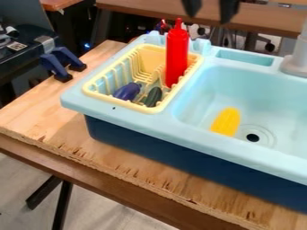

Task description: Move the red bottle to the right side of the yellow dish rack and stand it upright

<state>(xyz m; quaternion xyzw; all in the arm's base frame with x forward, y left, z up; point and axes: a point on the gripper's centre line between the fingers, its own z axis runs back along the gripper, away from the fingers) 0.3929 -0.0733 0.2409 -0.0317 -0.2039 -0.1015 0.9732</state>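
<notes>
Sink unit on wooden worktop; gripper high, jaws apart

Nearest: rough front edge of the wooden worktop (72,148), running slantwise to the lower right corner of the view. Behind it, the sink unit (126,140), dark blue below, pale blue above.

Near-left corner of the sink unit: yellow dish rack (96,94) set into the top. Along the rack's near edge, 2 toy vegetables: purple eggplant (127,91) toward the left corner, dark green vegetable (153,96) toward the near-right corner.

Basin to the right of the rack. Yellow corn (226,121) lies inside by the near edge, just left of the dark drain (252,137).

Red bottle (176,56) upright in the rack by its right edge, nozzle up.

Left edge of the worktop: 2 blue clamps (55,67) with black feet. Beyond, black equipment (24,56) bearing a small square patterned label (17,46); detail too small to read.

Far edge of the sink unit: grey faucet base (296,65) near the right; gripper (210,9) at the top of the view, 2 black fingers pointing down, apart, nearest the red bottle.
</notes>
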